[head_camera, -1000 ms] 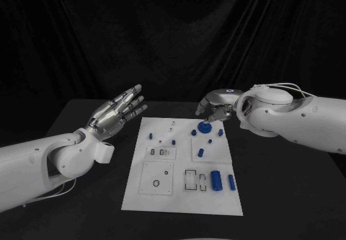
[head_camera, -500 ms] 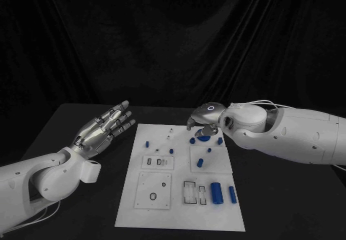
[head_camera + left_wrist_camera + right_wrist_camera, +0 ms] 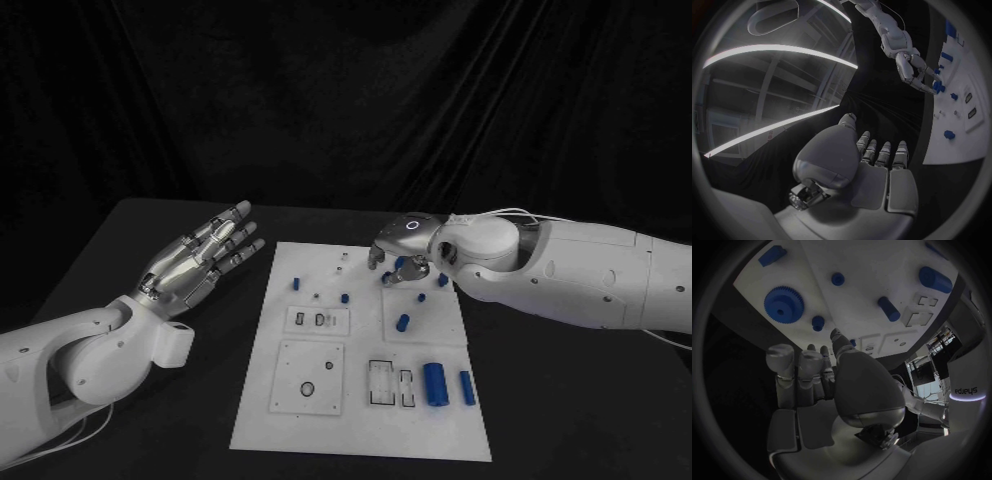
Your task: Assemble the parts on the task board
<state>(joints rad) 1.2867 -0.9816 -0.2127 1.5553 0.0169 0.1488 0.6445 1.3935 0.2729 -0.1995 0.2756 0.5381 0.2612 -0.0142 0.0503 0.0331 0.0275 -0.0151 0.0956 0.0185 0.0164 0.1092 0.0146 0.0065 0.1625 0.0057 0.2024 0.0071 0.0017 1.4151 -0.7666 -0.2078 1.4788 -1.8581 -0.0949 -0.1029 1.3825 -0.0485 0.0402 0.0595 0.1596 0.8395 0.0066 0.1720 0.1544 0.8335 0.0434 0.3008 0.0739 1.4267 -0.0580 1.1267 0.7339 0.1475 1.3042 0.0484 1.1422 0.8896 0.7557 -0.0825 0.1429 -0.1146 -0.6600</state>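
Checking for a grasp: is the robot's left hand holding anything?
No, open. The silver left hand is raised beside the white task board, fingers apart with nothing between them.

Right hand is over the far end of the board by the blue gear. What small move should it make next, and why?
Probably lower the right hand and close its fingers on the blue gear. The right wrist view shows the gear lying free on the task board, just beyond the fingertips, with nothing in the hand. The left hand is raised flat off to the board's side, holding nothing.
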